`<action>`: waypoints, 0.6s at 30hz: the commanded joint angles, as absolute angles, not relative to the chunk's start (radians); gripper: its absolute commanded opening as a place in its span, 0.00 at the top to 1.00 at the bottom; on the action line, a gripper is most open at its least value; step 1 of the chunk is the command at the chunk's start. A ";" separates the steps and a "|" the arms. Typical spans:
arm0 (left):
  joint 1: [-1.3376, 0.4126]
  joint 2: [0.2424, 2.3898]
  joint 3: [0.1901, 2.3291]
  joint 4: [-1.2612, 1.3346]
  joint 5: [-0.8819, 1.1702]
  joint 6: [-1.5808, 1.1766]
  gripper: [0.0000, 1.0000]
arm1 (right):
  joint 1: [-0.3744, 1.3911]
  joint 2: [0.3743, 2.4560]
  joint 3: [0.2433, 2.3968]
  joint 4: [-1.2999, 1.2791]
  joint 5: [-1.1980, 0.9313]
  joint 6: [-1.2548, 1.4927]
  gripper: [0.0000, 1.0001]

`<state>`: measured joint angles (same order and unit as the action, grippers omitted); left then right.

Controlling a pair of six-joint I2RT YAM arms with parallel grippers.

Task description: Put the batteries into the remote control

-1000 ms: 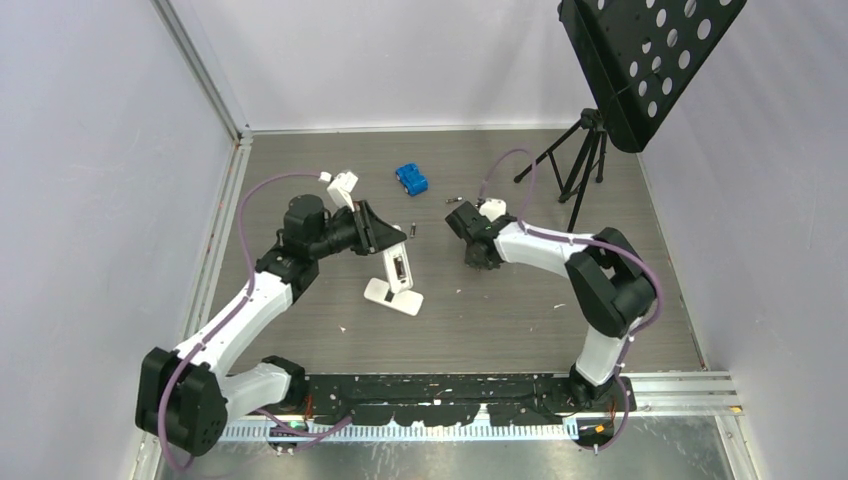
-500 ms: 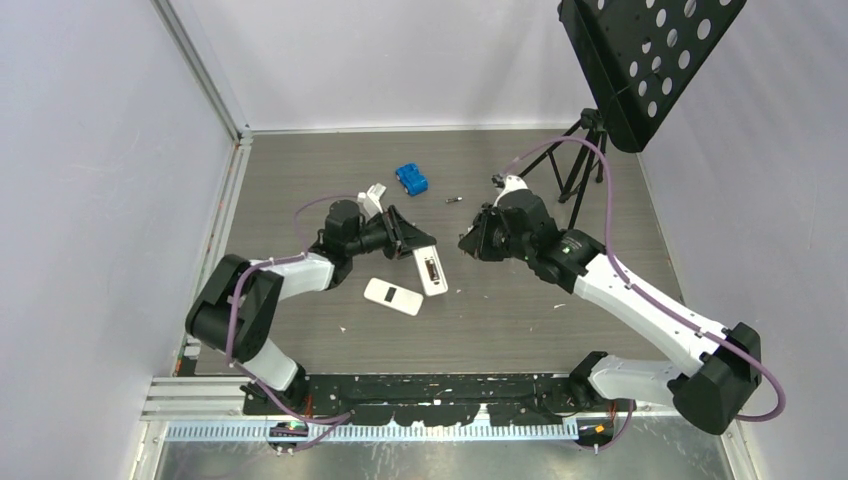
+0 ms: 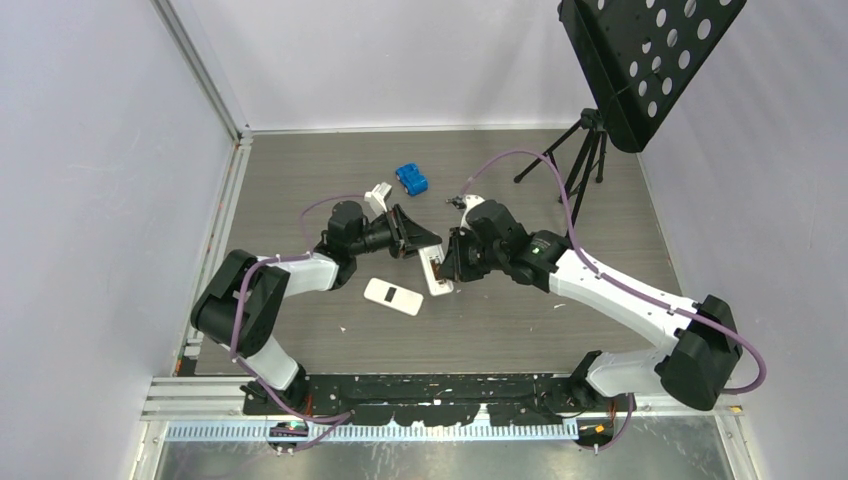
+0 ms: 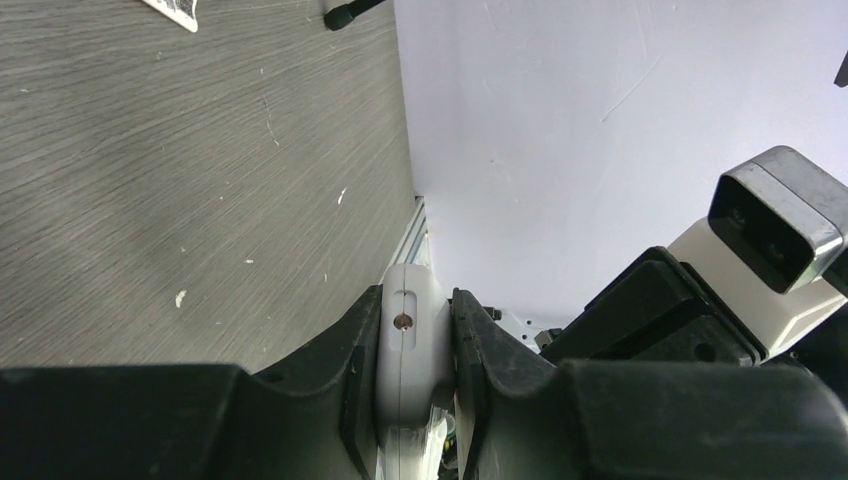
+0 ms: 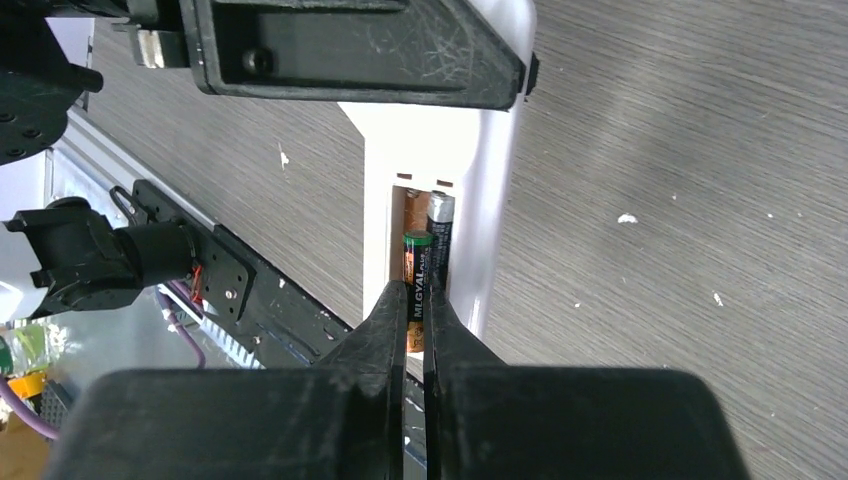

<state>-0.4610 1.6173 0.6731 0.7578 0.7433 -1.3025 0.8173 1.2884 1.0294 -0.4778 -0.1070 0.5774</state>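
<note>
My left gripper (image 3: 418, 244) is shut on one end of the white remote control (image 3: 434, 272) and holds it tilted well above the floor; its end shows clamped between the fingers (image 4: 413, 345). The remote's slot faces the right wrist camera, with one dark battery (image 5: 440, 225) lying inside it. Beside that one, a second battery (image 5: 416, 270) with a green end sits in the slot mouth, and my right gripper (image 5: 415, 298) is shut on it. From above, the right gripper (image 3: 453, 264) touches the remote's side.
A flat white slab with a black rectangle (image 3: 392, 296) lies on the floor just left of the remote. A blue block (image 3: 411, 179) sits farther back. A black tripod (image 3: 578, 165) carrying a perforated plate (image 3: 640, 50) stands at the back right. Walls enclose three sides.
The left gripper has carried the remote to the right, away from the white slab. The right gripper has come left and up with its battery to the remote's slot.
</note>
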 commanded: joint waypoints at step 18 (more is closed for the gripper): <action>-0.463 1.608 0.697 0.871 0.770 -1.351 1.00 | 0.853 1.294 1.143 -0.517 -0.041 0.586 0.64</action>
<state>-0.4610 1.6173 0.6731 0.7856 0.7528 -1.3315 0.8490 1.3266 1.0950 -0.5106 -0.0864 0.5766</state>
